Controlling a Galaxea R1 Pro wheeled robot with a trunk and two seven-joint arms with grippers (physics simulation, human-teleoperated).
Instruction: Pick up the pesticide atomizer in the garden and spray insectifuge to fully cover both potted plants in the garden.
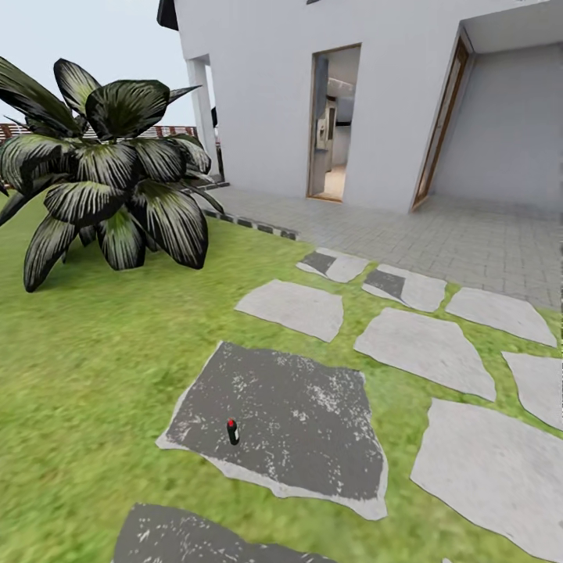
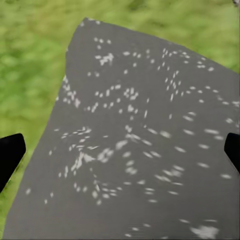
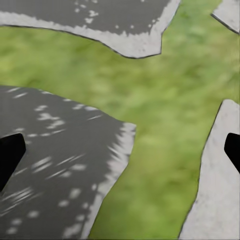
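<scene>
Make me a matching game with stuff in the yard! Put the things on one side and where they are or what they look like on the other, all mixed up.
Things:
1. small bottle with a red top
2. big dark leafy bush
3. open doorway
4. left gripper

Places or states:
A. in the white house wall, a lit room behind it
B. standing upright on a dark speckled stepping stone
C. open, over a dark speckled stone
D. on the lawn, left of the stepping stones

Pairs: 1-B, 2-D, 3-A, 4-C
</scene>
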